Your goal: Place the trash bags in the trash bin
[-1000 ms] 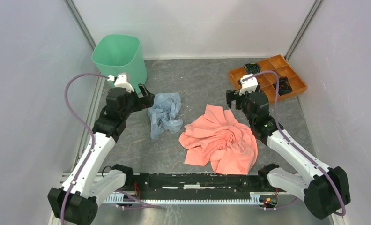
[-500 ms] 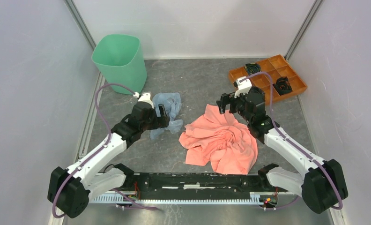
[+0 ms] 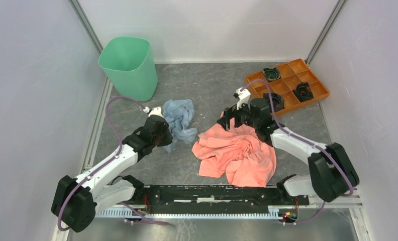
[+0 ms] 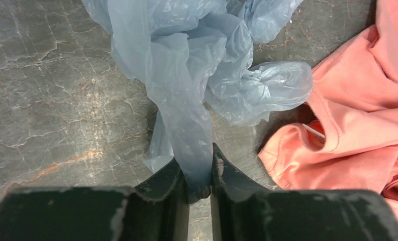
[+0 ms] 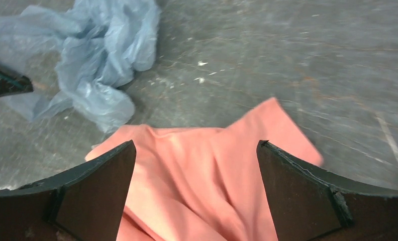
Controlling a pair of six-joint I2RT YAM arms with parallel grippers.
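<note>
The plastic bag (image 4: 187, 65) is seen crumpled on the desk (image 3: 212, 83), left of the middle and nearer the far edge than the near one. Its narrow lower tail is pinched by the left gripper (image 4: 199, 168), whose jaws are drawn almost together with only the thin film between them. The rest of the bag is left lying on the surface beyond the fingers.

The bin (image 3: 128, 65) is stood upright in the far left corner, mouth upward, close against the left wall. A strip of bare grey surface is left between its base and the far edge of the bag.

The bag's right lobe is found just beside the left edge of the pink cloth (image 3: 237, 150); whether the two touch cannot be told. The cloth is spread in rumpled folds over the middle of the desk, reaching toward the near edge.

The right gripper (image 5: 196, 150) is held above the far edge of the cloth with its jaws spread wide, and nothing is gripped between them. Its fingers do not rest on the fabric. Open surface is seen beyond it toward the far edge.

An orange tray (image 3: 287, 83) is set in the far right corner, well apart from the bag, with dark items in some compartments.
</note>
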